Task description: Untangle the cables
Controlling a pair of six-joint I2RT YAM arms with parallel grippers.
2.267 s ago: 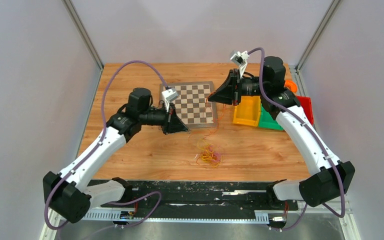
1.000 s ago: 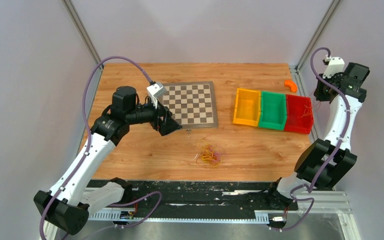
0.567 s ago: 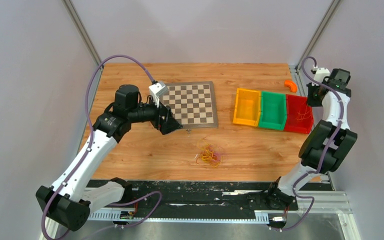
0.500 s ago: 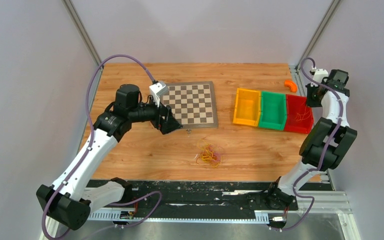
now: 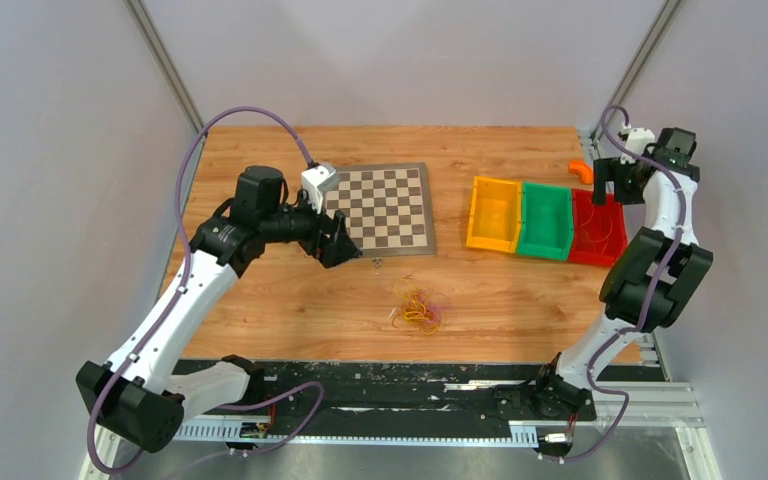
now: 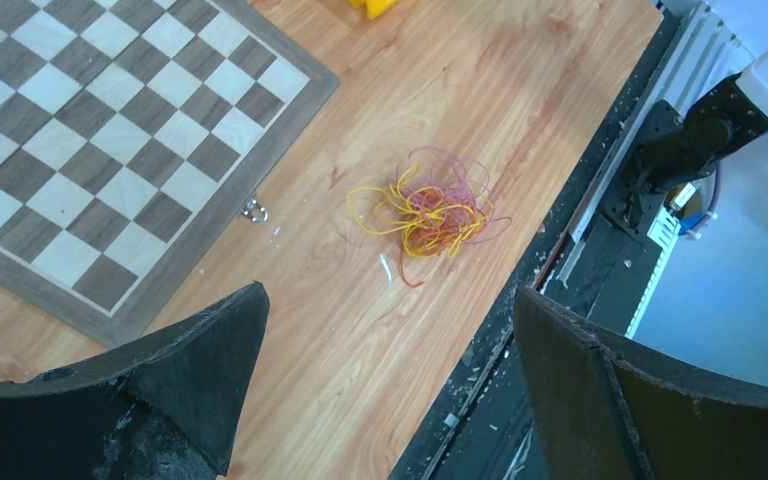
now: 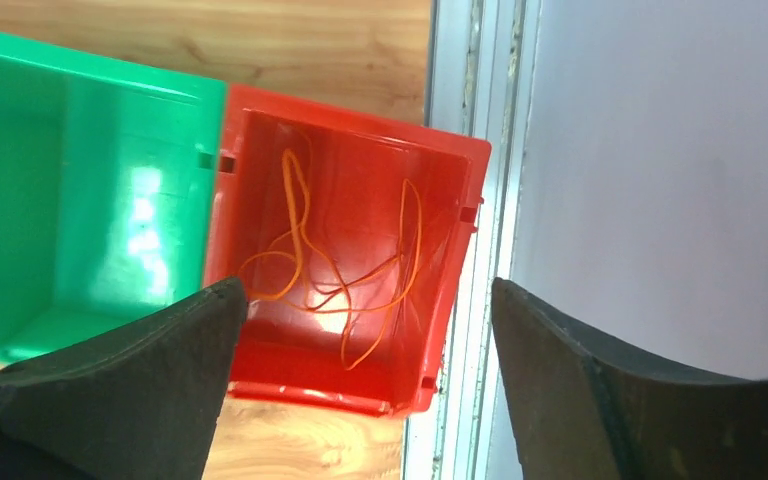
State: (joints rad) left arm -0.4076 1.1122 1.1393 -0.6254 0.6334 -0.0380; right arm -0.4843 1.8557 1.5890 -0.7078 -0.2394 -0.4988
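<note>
The cables (image 5: pixel 418 308) lie as a small yellow, orange and red tangle on the wooden table near its front edge. In the left wrist view the cables (image 6: pixel 430 212) sit ahead of my left gripper (image 6: pixel 388 295), which is open and empty above bare wood. My left gripper (image 5: pixel 345 245) hovers by the chessboard's near left corner, up and left of the tangle. My right gripper (image 7: pixel 367 285) is open and empty above the red bin (image 7: pixel 460 150), where loose orange strands (image 7: pixel 345 255) lie. From above, my right gripper (image 5: pixel 610 185) is at that bin's far end.
A chessboard (image 5: pixel 385 205) lies at the middle back. Yellow (image 5: pixel 493 213), green (image 5: pixel 545 222) and red (image 5: pixel 595 262) bins stand in a row at the right. A small orange object (image 5: pixel 580 170) lies behind them. A metal rail and the wall (image 7: pixel 660 150) run close beside the red bin.
My right gripper's jaws have gone from shut to open above the red bin, and that arm has moved far across and down. The left arm has barely moved and the tangle lies where it was.
</note>
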